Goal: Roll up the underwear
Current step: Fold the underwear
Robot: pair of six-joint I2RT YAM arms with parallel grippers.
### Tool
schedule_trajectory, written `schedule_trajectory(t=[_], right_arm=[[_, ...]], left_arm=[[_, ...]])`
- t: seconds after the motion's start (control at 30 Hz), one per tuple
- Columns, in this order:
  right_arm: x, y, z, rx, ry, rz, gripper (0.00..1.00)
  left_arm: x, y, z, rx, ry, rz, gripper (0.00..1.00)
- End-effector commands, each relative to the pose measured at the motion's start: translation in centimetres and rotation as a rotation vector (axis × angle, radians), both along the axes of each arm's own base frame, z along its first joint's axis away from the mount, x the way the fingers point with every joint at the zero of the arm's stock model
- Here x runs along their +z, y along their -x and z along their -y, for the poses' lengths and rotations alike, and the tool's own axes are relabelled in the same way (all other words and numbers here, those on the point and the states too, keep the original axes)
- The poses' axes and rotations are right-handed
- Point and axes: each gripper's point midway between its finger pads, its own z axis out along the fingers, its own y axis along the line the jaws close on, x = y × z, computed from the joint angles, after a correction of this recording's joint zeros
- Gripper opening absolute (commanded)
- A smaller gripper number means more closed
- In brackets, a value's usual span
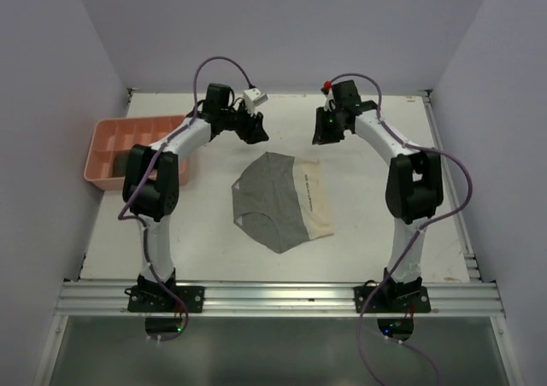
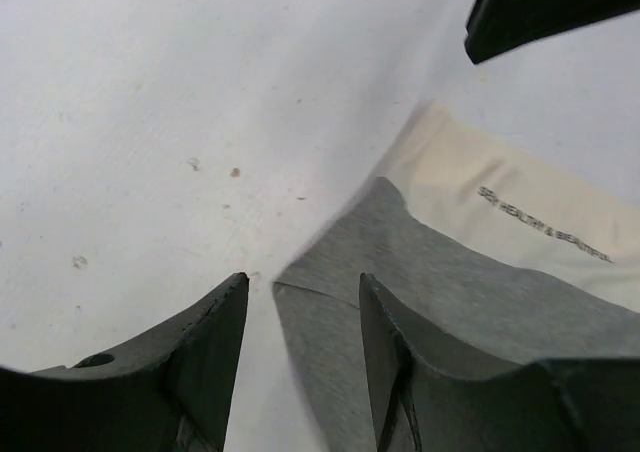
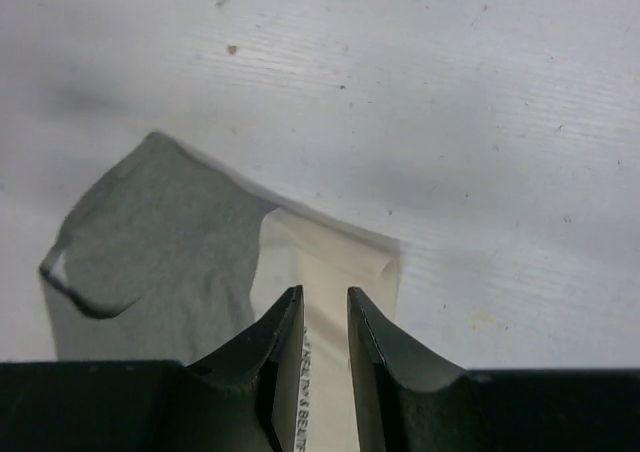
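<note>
1 pair of underwear [image 1: 275, 205] lies flat at the centre of the white table [image 1: 385, 232], grey with a cream waistband [image 1: 313, 200] on its right side. Small dark print runs along the band; in the left wrist view it seems to read "HEALTHY & BEAUTIFUL", the rest too blurred to tell. The left claw [image 2: 300, 357] is spread above the grey corner, gripping nothing. The right claw [image 3: 322, 367] stands over the band with its jaws a narrow slit apart, pinching nothing. A pink tray [image 1: 107, 151] sits at the upper left.
</note>
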Motion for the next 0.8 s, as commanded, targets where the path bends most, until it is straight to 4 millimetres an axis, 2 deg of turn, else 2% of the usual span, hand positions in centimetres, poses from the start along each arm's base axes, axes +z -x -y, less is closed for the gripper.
schedule_trajectory(t=[0.0,0.03,0.07,0.13,0.17,0.23,0.27,0.37,0.5,0.63,0.67,0.77], right_arm=[[-4.6,-0.6,0.4,0.030,0.083,-0.082,0.29],[-5.0,-0.8,0.3,0.034,0.086,-0.087,0.29],[-5.6,-0.9,0.3,0.047,0.093,-0.093,0.30],[-6.9,-0.9,0.3,0.055,0.101,-0.111,0.33],[-7.2,-0.8,0.3,0.065,0.105,-0.116,0.34],[-7.9,-0.7,0.4,0.070,0.110,-0.125,0.37],[-8.2,-0.7,0.3,0.078,0.112,-0.126,0.38],[-9.0,-0.6,0.0,0.089,0.094,-0.136,0.38],[-9.2,-1.2,-0.4,0.098,0.074,-0.135,0.33],[-9.5,-2.4,0.0,0.048,0.090,-0.124,0.10],[-9.4,-2.9,0.6,-0.005,0.105,-0.121,0.10],[-8.7,-4.5,0.9,-0.070,0.096,-0.099,0.18]], left_arm=[[-2.6,-4.3,-0.5,0.128,-0.025,-0.017,0.52],[-2.3,-5.0,-0.4,0.135,-0.010,0.004,0.52],[-3.3,-5.2,-0.2,0.143,-0.006,-0.015,0.52],[-3.4,-5.8,0.4,0.147,0.029,-0.022,0.54],[-4.6,-5.6,0.7,0.127,0.036,-0.050,0.54],[-5.3,-5.8,0.9,0.131,0.043,-0.069,0.54],[-6.5,-5.7,0.9,0.140,0.046,-0.102,0.54],[-8.2,-5.4,1.2,0.140,0.051,-0.158,0.54],[-9.5,-4.9,1.0,0.141,0.030,-0.188,0.54],[-10.4,-4.4,0.7,0.146,0.014,-0.217,0.50],[-10.5,-4.5,0.7,0.150,0.010,-0.216,0.50],[-11.1,-4.4,0.4,0.161,-0.010,-0.219,0.50]])
